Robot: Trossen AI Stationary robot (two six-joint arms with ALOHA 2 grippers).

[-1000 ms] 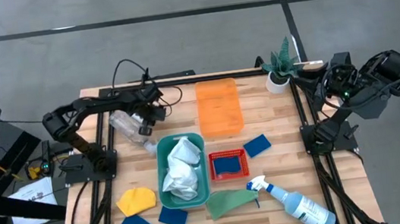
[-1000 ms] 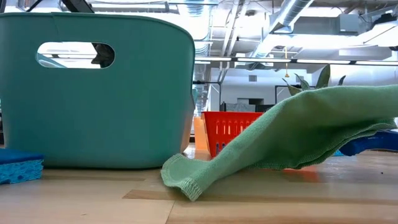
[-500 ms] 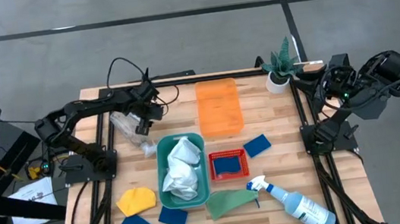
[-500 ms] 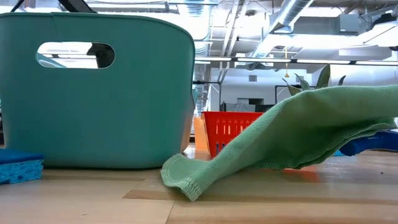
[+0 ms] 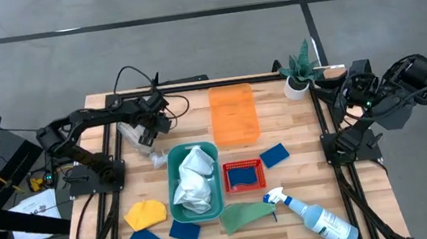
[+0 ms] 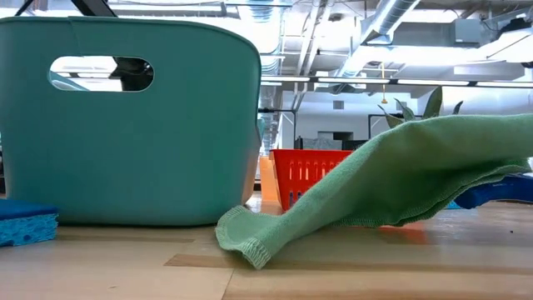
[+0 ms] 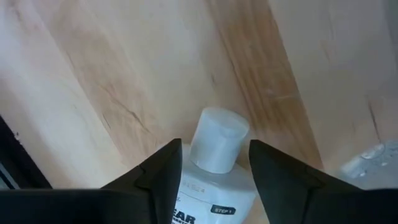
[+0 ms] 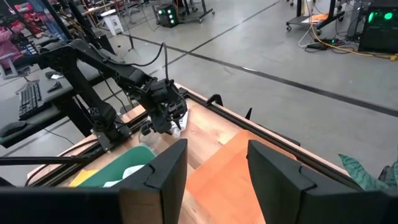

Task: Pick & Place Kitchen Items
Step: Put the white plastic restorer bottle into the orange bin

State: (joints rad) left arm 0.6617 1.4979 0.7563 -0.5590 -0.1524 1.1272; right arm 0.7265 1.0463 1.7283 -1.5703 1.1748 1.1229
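On table (image 5: pixel 279 119), left of teal bin (image 5: pixel 196 180), small white bottle (image 5: pixel 135 135) lies on wood. I judge step as grasping bottle: grasp looks about to start, I next need close fingers on it. Left arm stretches low across far-left corner; left gripper (image 5: pixel 151 125) over bottle, fingers (image 7: pixel 163 177) spread, straddling neck, no squeeze visible. Right gripper (image 8: pixel 212 167) parked raised by plant (image 5: pixel 299 69), empty, fingers parted.

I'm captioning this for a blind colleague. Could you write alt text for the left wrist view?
A small white bottle with a round white cap lies on the pale wooden table, sitting between the open jaws of the left gripper. The bottle's label is cut off at the picture's edge.
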